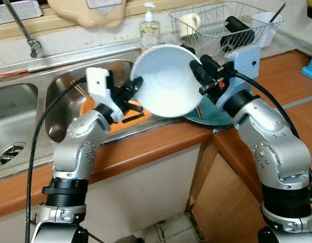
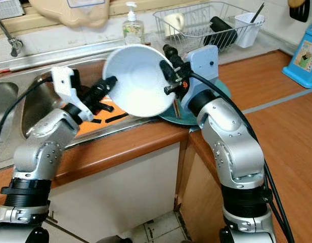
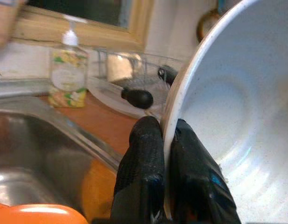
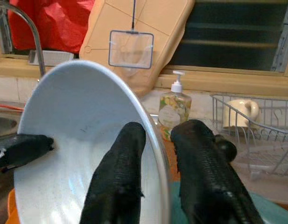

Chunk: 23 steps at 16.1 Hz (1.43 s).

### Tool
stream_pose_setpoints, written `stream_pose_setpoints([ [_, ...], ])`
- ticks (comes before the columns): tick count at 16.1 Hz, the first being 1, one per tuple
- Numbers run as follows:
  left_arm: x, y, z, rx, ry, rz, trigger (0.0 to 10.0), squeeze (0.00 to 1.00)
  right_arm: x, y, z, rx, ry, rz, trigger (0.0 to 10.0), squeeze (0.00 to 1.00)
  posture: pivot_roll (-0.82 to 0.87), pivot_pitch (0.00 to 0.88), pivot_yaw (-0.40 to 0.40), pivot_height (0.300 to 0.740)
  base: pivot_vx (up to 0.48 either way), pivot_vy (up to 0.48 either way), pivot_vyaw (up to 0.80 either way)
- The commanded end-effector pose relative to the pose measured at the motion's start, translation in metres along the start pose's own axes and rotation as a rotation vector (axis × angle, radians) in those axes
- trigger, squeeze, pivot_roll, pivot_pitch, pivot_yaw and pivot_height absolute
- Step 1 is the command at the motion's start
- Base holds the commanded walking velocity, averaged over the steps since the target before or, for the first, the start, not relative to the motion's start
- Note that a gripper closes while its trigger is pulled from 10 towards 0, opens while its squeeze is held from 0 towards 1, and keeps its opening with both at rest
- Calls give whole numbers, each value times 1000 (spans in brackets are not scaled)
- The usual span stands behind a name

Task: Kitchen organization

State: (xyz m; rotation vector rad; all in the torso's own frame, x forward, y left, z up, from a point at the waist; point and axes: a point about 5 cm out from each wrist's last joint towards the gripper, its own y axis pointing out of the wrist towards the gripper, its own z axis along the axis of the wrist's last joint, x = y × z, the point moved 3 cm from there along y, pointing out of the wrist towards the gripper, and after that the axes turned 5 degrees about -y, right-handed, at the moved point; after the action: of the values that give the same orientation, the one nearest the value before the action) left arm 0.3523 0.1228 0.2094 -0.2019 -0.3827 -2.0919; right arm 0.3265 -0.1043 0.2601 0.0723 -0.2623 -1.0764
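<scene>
Left eye view looks down on a brown wooden countertop [image 1: 156, 147] with a stainless double sink [image 1: 24, 101] set into it, tiled floor below, cream tiled wall behind. One white bowl [image 1: 168, 81] is held tilted in the air over the sink's right edge, both grippers at it: left gripper [image 1: 137, 83] has its two black fingers pinched on the bowl's left rim (left wrist view shows the rim running between the fingers [image 3: 139, 163]), right gripper [image 1: 196, 68] is open around the right rim, one finger inside and one outside the bowl (right wrist view, fingers [image 4: 118, 172]). Under the bowl sits one teal plate [image 1: 216, 114] on the counter, mostly covered by bowl and right arm. One orange thing [image 1: 95, 109] lies in the right basin, partly hidden behind the left arm, can't tell what it is. One soap pump bottle [image 1: 149, 30] stands at the back by the wall. One wire dish rack [image 1: 221, 23] holds one cream mug [image 1: 188, 23], one black cylinder-shaped item [image 1: 236, 30], one white cup [image 1: 267, 23] with a utensil in it. One tan cutting board [image 4: 139, 37] hangs by the window, cut off at the top. Faucet [image 1: 19, 25] partly cropped. Blue box [image 2: 305, 55] at the far right edge, cut off.
</scene>
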Motion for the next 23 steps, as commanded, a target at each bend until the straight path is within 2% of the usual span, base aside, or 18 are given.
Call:
stream_pose_setpoints([
  [1, -1, -2, 21, 73, 10, 0, 0, 0, -2, 4, 6, 23, 3, 11, 10000, 1000, -129, 0, 89, 740, 0, 0, 0],
  [3, -6, -5, 32, 127, -7, 33, 0, 0, -5, 6, 7, 29, 7, 32, 10000, 1000, -123, 0, 81, 740, 0, 0, 0],
  [5, -27, -6, 42, 174, 33, 162, 0, 0, -14, 5, 7, 19, -12, 103, 10000, 1000, -125, 0, 77, 740, 0, 0, 0],
  [7, -40, -7, 45, 177, 72, 239, 0, 0, -23, 2, 4, 0, -33, 163, 10000, 1000, -128, 0, 78, 740, 0, 0, 0],
  [8, -56, -6, 44, 140, 137, 332, 0, 0, -30, 0, 1, -23, -50, 210, 10000, 616, -130, 0, 82, 740, 0, 0, 0],
  [9, -68, -6, 43, 106, 185, 394, 0, 0, -35, -2, -3, -41, -65, 245, 10000, 141, -134, 0, 85, 740, 0, 0, 0],
  [10, -75, -5, 40, 73, 216, 426, 0, 0, -39, -4, -6, -59, -80, 274, 10000, 0, -135, 0, 88, 740, 0, 0, 0],
  [11, -81, -3, 37, 41, 233, 449, 0, 0, -43, -5, -9, -75, -90, 295, 10000, 0, -136, 0, 88, 740, 0, 0, 0],
  [12, -89, 0, 26, -24, 287, 470, 0, 0, -46, -8, -13, -98, -105, 323, 10000, 0, -137, 0, 87, 740, 0, 0, 0],
  [15, -99, 6, 3, -131, 313, 487, 0, 0, -53, -13, -20, -143, -134, 382, 10000, 0, -145, 0, 92, 740, 0, 0, 0],
  [19, -107, 7, -22, -245, 308, 500, 0, 0, -57, -18, -27, -182, -154, 421, 10000, 0, -151, 0, 99, 740, 0, 0, 0],
  [23, -108, 3, -50, -385, 225, 478, 0, 0, -61, -22, -30, -207, -162, 458, 10000, 0, -152, 0, 99, 740, 0, 0, 0],
])
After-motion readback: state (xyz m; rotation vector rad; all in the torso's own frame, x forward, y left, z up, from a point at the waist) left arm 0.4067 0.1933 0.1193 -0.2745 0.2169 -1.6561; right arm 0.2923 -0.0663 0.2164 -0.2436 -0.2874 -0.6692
